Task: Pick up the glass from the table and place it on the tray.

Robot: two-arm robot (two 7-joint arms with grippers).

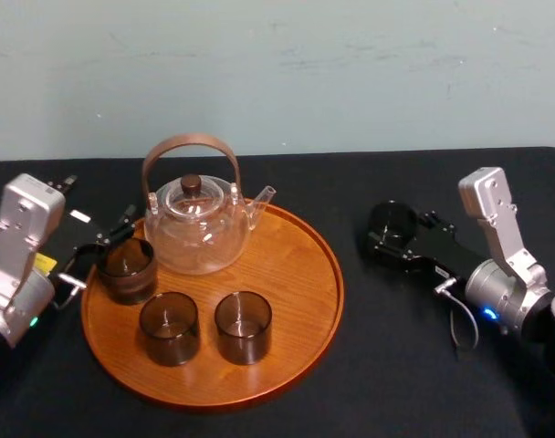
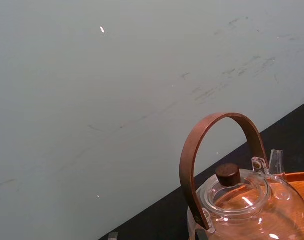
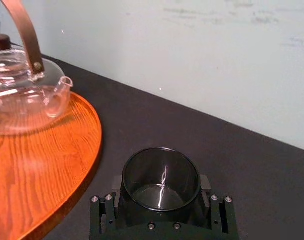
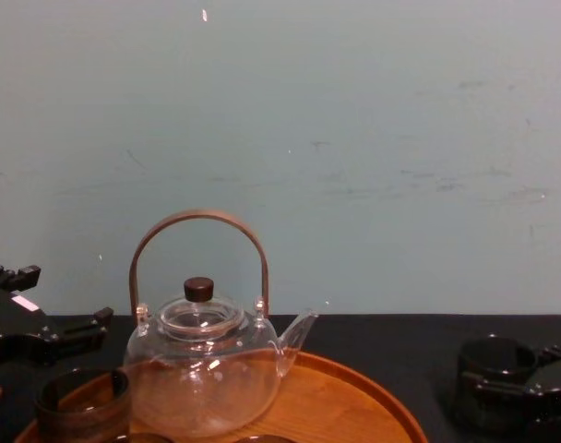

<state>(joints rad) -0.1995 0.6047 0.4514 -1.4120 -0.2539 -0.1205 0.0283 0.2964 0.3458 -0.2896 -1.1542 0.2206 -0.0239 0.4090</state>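
Note:
A dark smoky glass [image 1: 392, 217] stands on the black table [image 1: 396, 365] just right of the round wooden tray [image 1: 300, 274]. My right gripper [image 1: 393, 230] has one finger on each side of it. In the right wrist view the glass [image 3: 161, 175] fills the gap between the pads and both touch its wall, so the gripper [image 3: 161, 184] is shut on it. The chest view shows the same glass [image 4: 491, 365] low at the right. At the tray's left edge my left gripper [image 1: 99, 251] stands open behind another dark glass [image 1: 127, 269].
A clear glass teapot [image 1: 197, 228] with a brown hoop handle stands at the back of the tray. Two more dark glasses [image 1: 169, 327] [image 1: 243, 326] stand at the tray's front. The tray's right edge is bare wood. A pale wall closes off the far table edge.

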